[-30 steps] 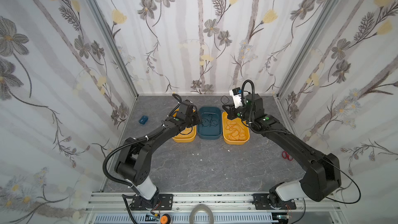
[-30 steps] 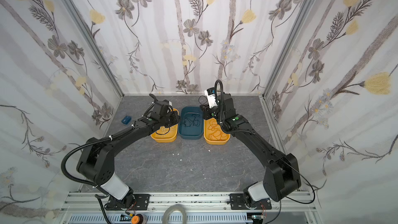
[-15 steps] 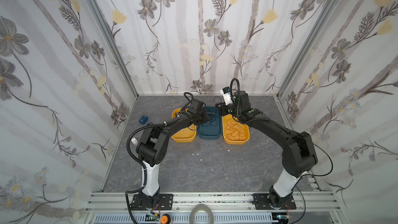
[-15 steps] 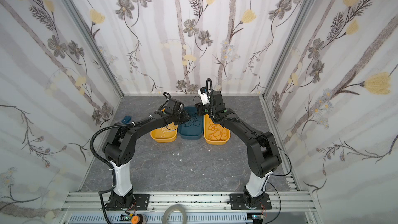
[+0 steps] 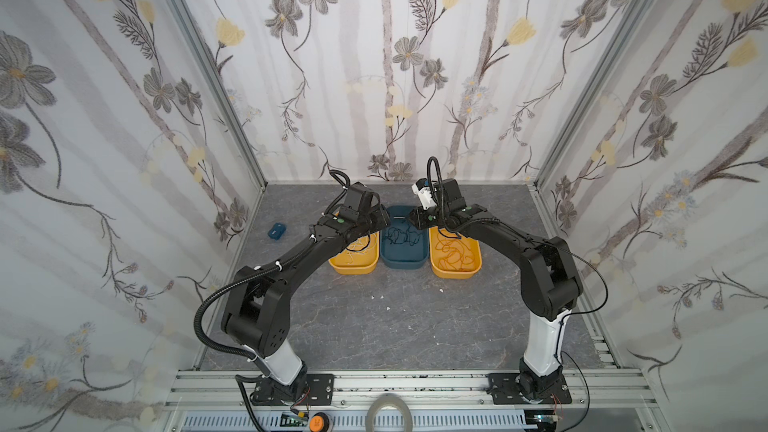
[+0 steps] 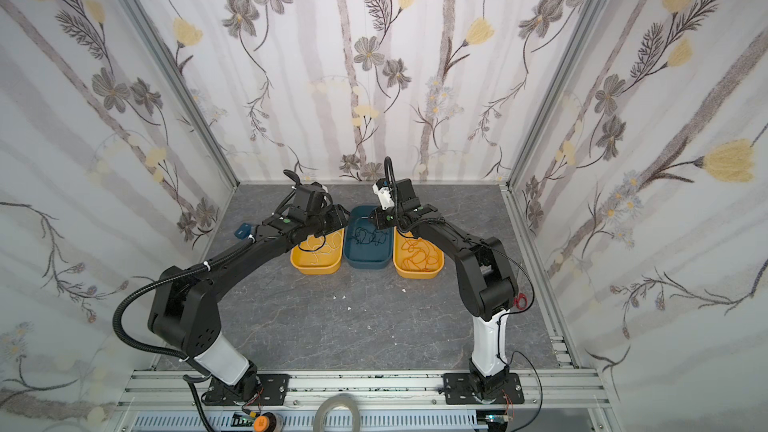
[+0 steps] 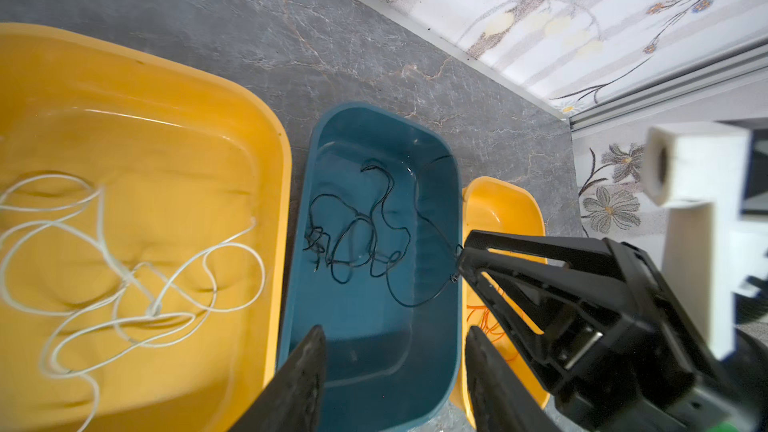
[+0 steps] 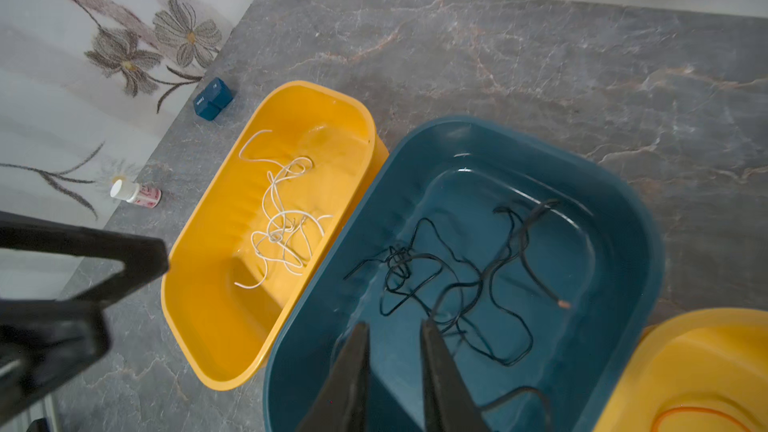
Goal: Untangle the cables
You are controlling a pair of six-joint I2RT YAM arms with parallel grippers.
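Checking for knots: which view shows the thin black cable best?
The right wrist view: the thin black cable lies close, loops distinct, in the dark blue plastic tub. The left wrist view shows it smaller; in both top views it is tiny.

Left jaws, right jaws close together over blue tub (image 5: 405, 263); floor (image 5: 395, 326) in front open.

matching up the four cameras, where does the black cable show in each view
a top view: black cable lies tangled in the teal bin, between two yellow bins.
a top view: likewise in the teal bin, cable at.
left wrist: partly on the teal bin's floor, a strand raised to the right jaws' tips.
right wrist: spread across the teal bin's floor.
shared landmark: the teal bin, seen in all four.
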